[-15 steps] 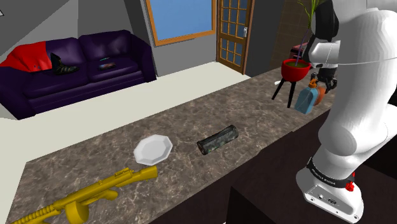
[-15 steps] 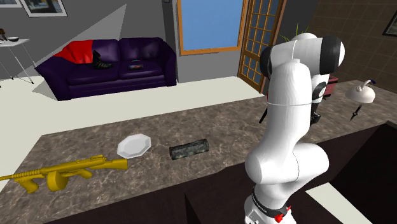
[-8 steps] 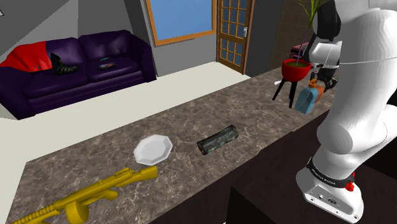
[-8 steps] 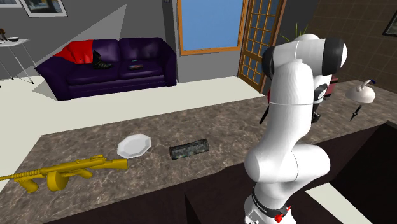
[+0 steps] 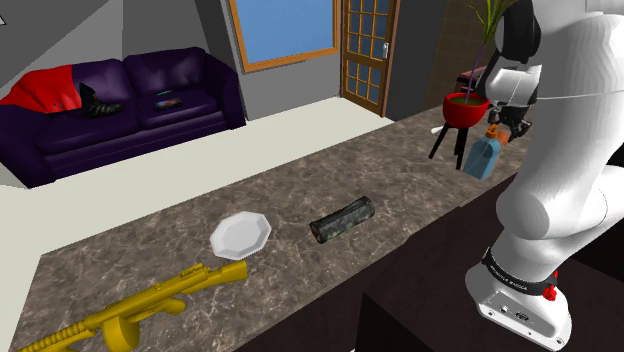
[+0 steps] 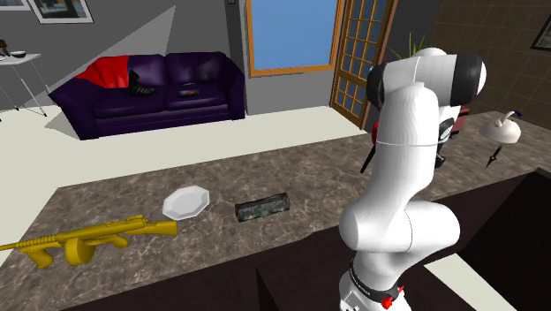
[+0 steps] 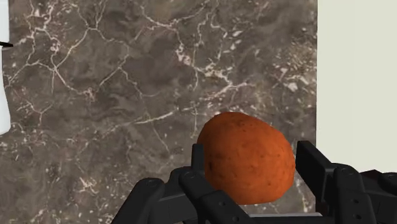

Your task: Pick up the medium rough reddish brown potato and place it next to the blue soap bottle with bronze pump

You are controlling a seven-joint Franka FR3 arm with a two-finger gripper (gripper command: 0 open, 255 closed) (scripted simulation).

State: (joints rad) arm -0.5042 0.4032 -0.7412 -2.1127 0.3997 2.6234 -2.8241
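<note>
The jaws are closed on the rough, reddish-brown, rounded potato [image 7: 248, 158]: in the wrist view one of the black fingers [image 7: 197, 167] presses against one flank and the other sits tight against the opposite flank, so the potato is clasped between them. Beneath it lies the dark brown marble desk [image 7: 127, 95] with pale veins, and the potato hangs close to the desk's edge, where a cream floor [image 7: 356, 76] begins. In the shoulder view the white arm [image 5: 560, 150] rises from its stand and bends over the far end of the desk, its hand just beside the blue soap bottle [image 5: 482, 157], which looks tilted and has a bronze-orange pump at its top. Right by the bottle stands a red pot on black legs [image 5: 465, 108] holding a green plant. Well apart from these, along the middle of the desk, lie a dark mottled cylinder [image 5: 342, 220], a white eight-sided plate [image 5: 240, 234] near it, and a yellow toy gun [image 5: 130, 310] at the near end. Beyond the desk, across the floor, a purple sofa [image 5: 120, 105] carries a red cloth [image 5: 45, 88] on one end.
</note>
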